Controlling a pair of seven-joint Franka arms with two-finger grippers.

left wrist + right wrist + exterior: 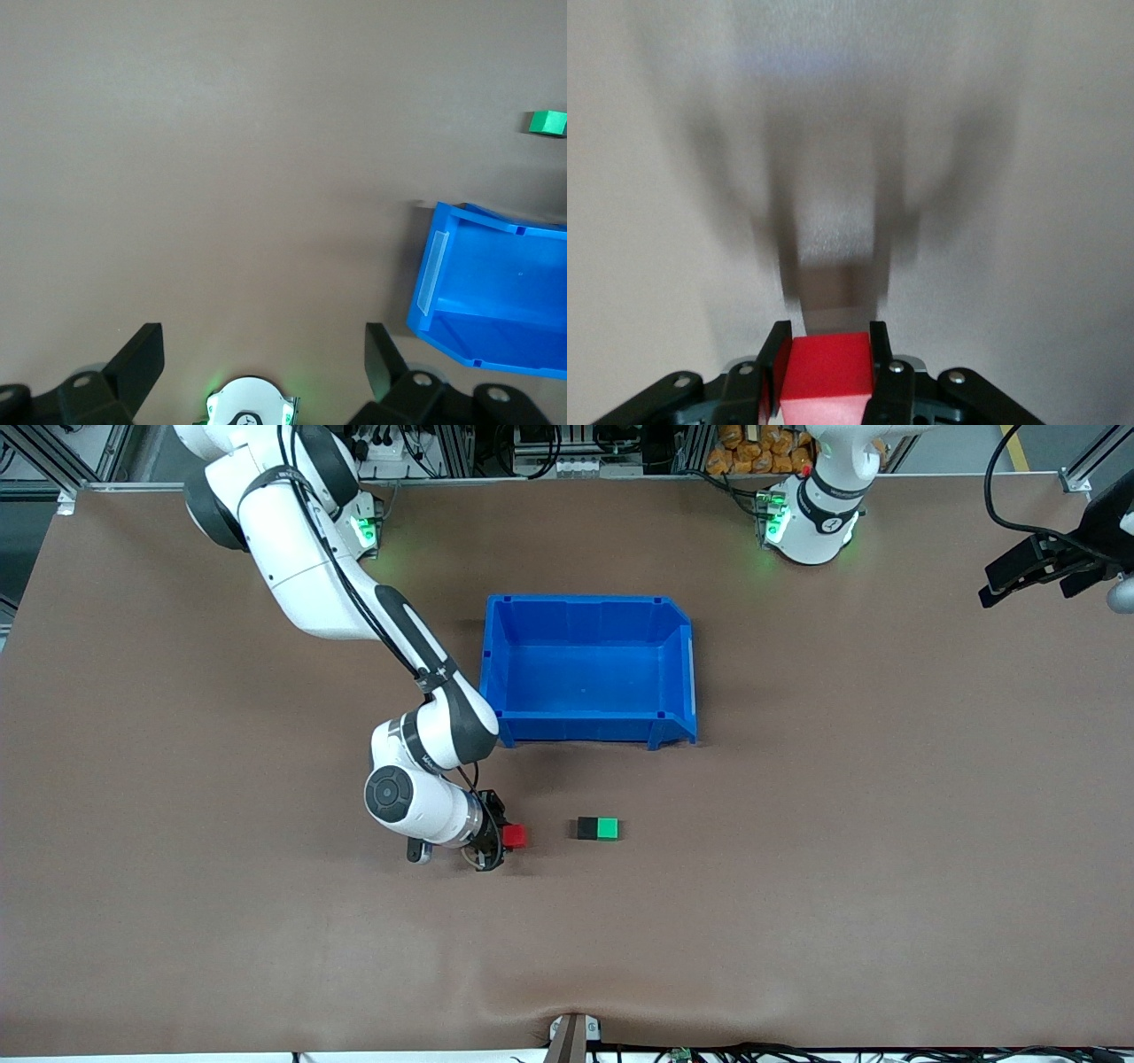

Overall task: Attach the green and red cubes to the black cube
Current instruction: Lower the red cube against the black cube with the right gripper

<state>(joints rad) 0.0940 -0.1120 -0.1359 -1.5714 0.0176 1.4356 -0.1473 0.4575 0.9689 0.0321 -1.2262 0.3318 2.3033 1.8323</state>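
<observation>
The black cube (586, 828) and the green cube (608, 828) lie joined side by side on the brown table, nearer to the front camera than the blue bin. My right gripper (507, 836) is shut on the red cube (515, 835), low over the table, on the black cube's side of the pair and a short gap from it. In the right wrist view the red cube (826, 375) sits clamped between both fingers. My left gripper (1028, 571) waits, open and empty, up at the left arm's end of the table. The green cube also shows in the left wrist view (547, 122).
An empty blue bin (505, 664) stands in the middle of the table, farther from the front camera than the cubes; it also shows in the left wrist view (496, 292). A cable mount (571, 1036) sits at the table's near edge.
</observation>
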